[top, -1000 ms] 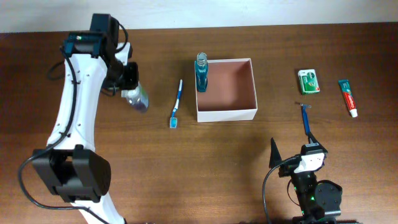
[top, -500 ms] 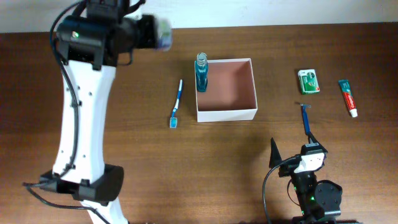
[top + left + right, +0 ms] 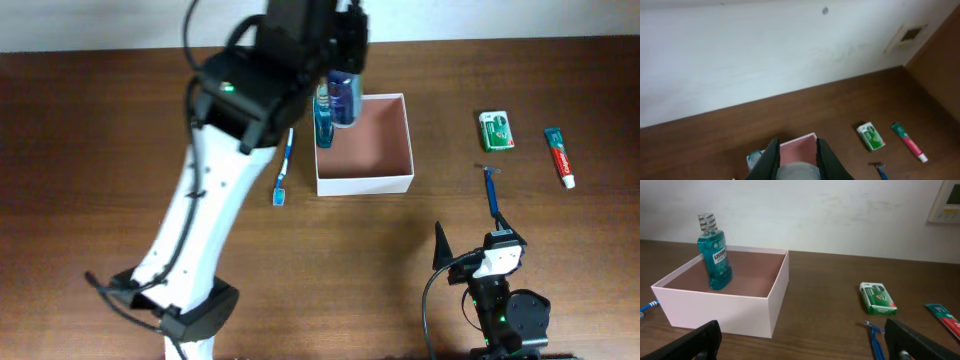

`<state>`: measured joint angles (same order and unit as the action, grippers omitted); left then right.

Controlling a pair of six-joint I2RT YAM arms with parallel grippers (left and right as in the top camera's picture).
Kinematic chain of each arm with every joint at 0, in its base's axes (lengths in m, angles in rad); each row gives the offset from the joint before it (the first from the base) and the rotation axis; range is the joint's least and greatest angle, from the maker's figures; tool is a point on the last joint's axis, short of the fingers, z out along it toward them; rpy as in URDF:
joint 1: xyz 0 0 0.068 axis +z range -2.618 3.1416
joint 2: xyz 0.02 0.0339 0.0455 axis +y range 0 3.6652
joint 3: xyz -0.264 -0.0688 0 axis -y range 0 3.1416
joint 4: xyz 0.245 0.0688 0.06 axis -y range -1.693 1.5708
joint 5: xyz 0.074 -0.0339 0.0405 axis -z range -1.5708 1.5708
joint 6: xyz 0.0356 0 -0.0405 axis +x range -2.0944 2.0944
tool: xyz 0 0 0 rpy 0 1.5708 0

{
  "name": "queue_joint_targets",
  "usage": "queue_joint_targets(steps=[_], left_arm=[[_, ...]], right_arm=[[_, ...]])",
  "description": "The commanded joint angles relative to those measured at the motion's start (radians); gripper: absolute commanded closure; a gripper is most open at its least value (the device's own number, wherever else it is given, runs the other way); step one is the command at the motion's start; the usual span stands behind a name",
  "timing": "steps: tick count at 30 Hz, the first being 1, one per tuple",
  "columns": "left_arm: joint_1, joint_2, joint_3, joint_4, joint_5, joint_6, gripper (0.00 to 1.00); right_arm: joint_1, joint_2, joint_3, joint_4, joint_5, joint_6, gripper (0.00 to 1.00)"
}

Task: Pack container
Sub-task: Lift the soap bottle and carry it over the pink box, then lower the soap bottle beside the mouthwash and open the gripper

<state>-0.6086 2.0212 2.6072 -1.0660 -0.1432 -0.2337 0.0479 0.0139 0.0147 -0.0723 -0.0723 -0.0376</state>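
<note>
Overhead: container (image 3: 365, 183) sits mid-frame on the counter (image 3: 100, 200). It looks like light, thin card, apt to skid if nudged, so best held by a wall rim. Left gripper (image 3: 797, 157) jaws are clamped on a small blue-purple bottle (image 3: 343, 98) over the upper-left corner, where the mouthwash bottle (image 3: 715, 255) crowds the drop. Right gripper (image 3: 802, 340) jaws apart, lower right. Toothbrush (image 3: 284, 165), green packet (image 3: 495, 131), toothpaste (image 3: 559, 156) and razor (image 3: 491, 188) lie outside.

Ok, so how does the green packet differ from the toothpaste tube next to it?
The green packet is short, blocky and green; the toothpaste tube is long, slim, mostly green and red. The packet lies nearer the container, the tube beyond it. Both lie flat on the table, outside the container.
</note>
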Motion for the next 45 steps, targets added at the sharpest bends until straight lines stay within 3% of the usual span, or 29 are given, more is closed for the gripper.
queue_joint_targets(steps=[1,14,19,22,45], left_arm=[[-0.024,0.06,0.025,0.018,-0.048,-0.009,0.92],[-0.046,0.24,0.024,0.164,-0.048,-0.009,0.9],[-0.045,0.291,0.025,0.157,-0.048,-0.009,0.89],[-0.045,0.322,0.025,0.158,-0.048,-0.008,0.82],[-0.008,0.423,0.024,0.117,-0.108,0.003,0.82]], right_arm=[[0.005,-0.01,-0.009,0.002,-0.009,-0.007,0.01],[0.005,-0.01,-0.009,0.002,-0.009,-0.007,0.01],[0.005,-0.01,-0.009,0.002,-0.009,-0.007,0.01],[0.005,-0.01,-0.009,0.002,-0.009,-0.007,0.01],[0.005,-0.01,-0.009,0.002,-0.009,-0.007,0.01]])
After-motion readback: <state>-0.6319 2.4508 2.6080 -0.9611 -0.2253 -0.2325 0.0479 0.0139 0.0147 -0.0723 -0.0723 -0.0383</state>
